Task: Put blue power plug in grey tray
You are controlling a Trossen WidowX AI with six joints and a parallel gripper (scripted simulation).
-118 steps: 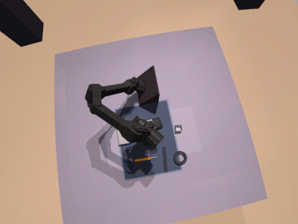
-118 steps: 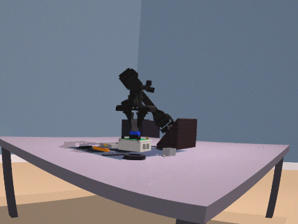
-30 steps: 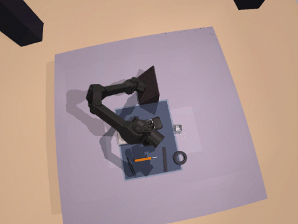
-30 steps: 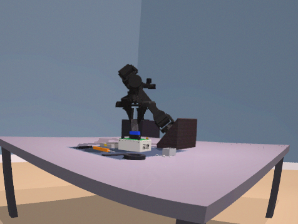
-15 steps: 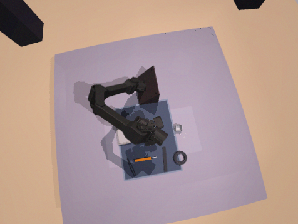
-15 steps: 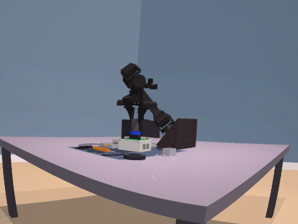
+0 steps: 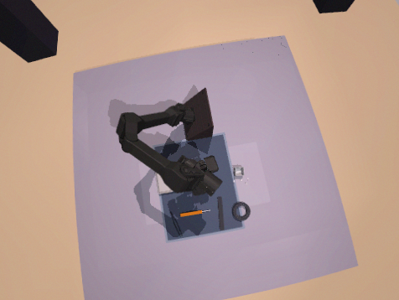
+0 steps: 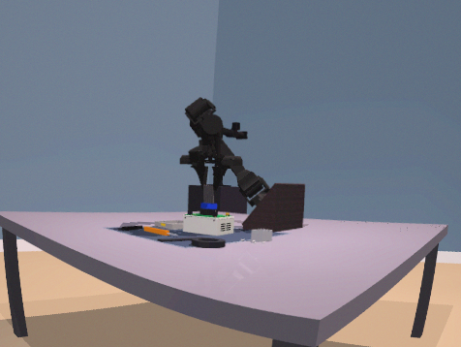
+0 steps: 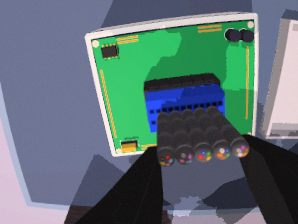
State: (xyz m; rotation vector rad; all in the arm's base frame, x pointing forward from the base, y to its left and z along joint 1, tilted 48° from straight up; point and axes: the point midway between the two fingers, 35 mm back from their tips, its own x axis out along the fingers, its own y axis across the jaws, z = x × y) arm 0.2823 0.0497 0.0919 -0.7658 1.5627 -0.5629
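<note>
The black gripper (image 8: 209, 184) (image 9: 198, 149) is closed on the thick bundle of dark wires (image 8: 208, 195) (image 9: 197, 131) that rises from the blue power plug (image 8: 209, 206) (image 9: 185, 97), one finger on each side of it. The plug is at the black socket (image 8: 209, 212) (image 9: 182, 81) on the green circuit board (image 8: 194, 214) (image 9: 125, 90), outside the grey tray (image 7: 166, 187) (image 8: 170, 224) (image 9: 286, 75); how deeply it is seated cannot be told. In the wrist view, the wires lean toward the fingers, their cut ends showing small coloured cores. The board fills the top of a white housing (image 8: 205, 226) (image 9: 98, 95), with vents in its side. Housing and tray stand near each other on a dark blue mat (image 7: 209, 224) (image 8: 244, 233) (image 9: 45, 100), laid on the pale purple table (image 7: 293, 226) (image 8: 291, 271). The arm (image 7: 151, 157) (image 8: 211, 124) reaches over them from a dark brown wedge-shaped block (image 7: 202, 113) (image 8: 286, 208) and hides the plug from the top camera. Also on the mat, an orange-handled screwdriver (image 7: 190, 214) (image 8: 156, 231) lies between thin black tweezers (image 7: 176, 224) and a flat black bar (image 7: 220, 213) (image 8: 173, 239). A black ring (image 7: 235, 211) (image 8: 208, 245) lies across the mat's edge, and a small clear container (image 7: 239, 167) (image 8: 261, 236) stands by that same edge.
</note>
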